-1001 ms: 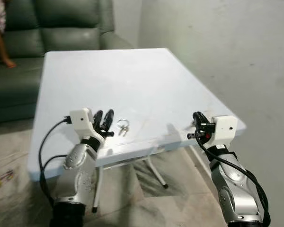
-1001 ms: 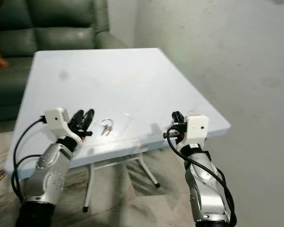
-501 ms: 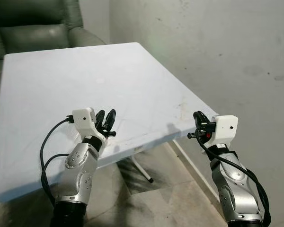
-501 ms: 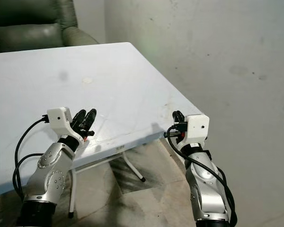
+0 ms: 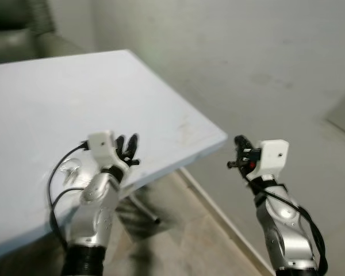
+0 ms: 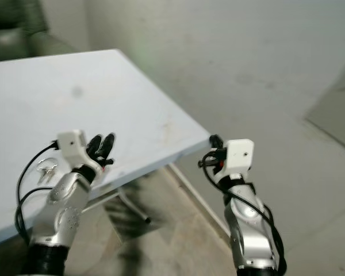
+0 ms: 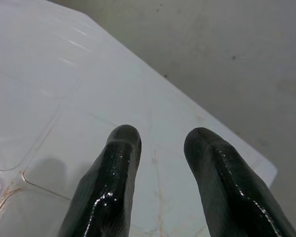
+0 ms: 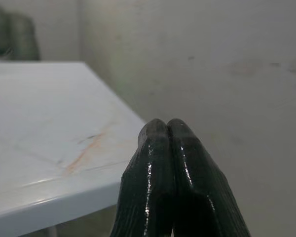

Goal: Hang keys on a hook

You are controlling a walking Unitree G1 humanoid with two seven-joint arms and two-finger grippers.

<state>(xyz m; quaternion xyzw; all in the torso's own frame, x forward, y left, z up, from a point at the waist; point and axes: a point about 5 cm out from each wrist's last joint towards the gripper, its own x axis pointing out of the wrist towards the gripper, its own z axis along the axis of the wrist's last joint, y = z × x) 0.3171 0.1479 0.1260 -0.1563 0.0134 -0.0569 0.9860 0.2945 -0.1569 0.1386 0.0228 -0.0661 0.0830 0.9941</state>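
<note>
A small bunch of keys point(image 6: 48, 167) lies on the white table point(image 5: 57, 92) near its front edge, blurred, just left of my left arm. My left gripper point(image 5: 127, 140) hovers over the table's front part, right of the keys, and is open with nothing between its fingers point(image 7: 122, 148). Off the table's right corner, my right gripper point(image 5: 239, 140) is raised over the floor and shut on nothing, its fingertips point(image 8: 158, 129) pressed together. No hook can be made out.
A dark green sofa point(image 5: 14, 26) stands behind the table at the far left. A bare grey wall point(image 5: 230, 52) runs along the right of the table. The table's folding leg point(image 6: 132, 207) stands on tiled floor point(image 5: 184, 230) below the corner.
The whole scene has swung to the left, so the camera has turned. The keys now show left of the left arm instead of right of it. Both arms have moved with the camera.
</note>
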